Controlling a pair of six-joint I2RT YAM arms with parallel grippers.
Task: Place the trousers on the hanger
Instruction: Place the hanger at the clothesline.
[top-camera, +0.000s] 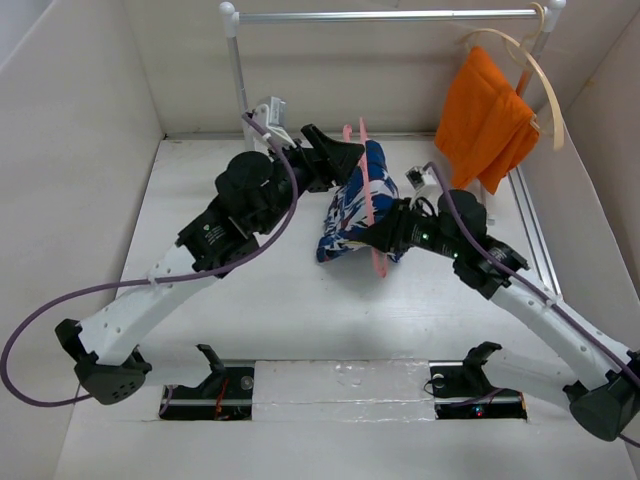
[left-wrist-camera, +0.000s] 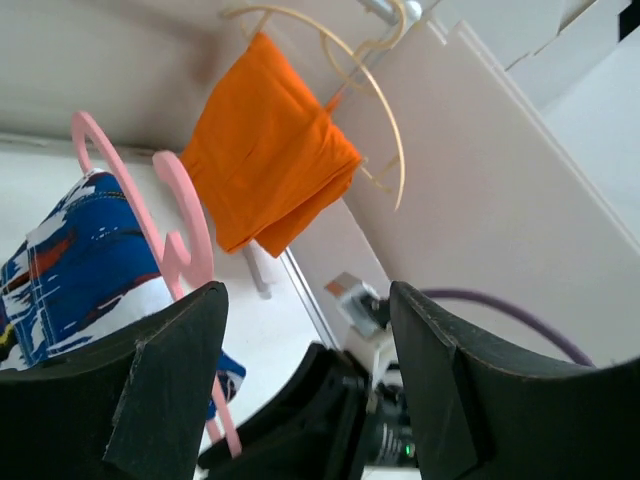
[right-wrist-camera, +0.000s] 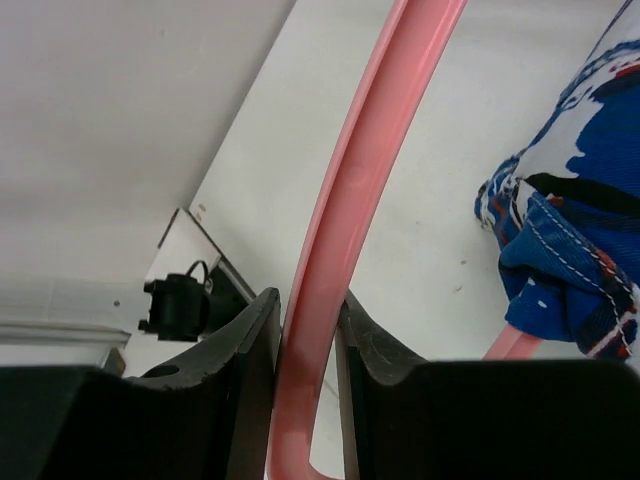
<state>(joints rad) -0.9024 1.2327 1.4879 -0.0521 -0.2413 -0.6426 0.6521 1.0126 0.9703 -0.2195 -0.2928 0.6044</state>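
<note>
At frame centre, the soft blue brush-stroke-patterned trousers (top-camera: 345, 215) are bunched against the thin pink plastic hanger (top-camera: 367, 170) over the white worktop (top-camera: 300, 300); right fingers (right-wrist-camera: 240, 380) pinch the hanger's rod, left fingers (left-wrist-camera: 170, 380) spread wide, empty

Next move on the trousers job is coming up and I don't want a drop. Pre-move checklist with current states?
1. Right gripper clamped on the pink hanger: ok, both fingers are closed on its bar.
2. Left gripper free: ok, it is open with nothing between the fingers.
3. Trousers seated on the hanger: cannot tell. They are bunched around the bar, and how far through they go is hidden.
4. Hanger's hook unobstructed: ok, it sticks out above the cloth.
5. Room on the rail: ok, the orange cloth hangs only at its right end.
</note>
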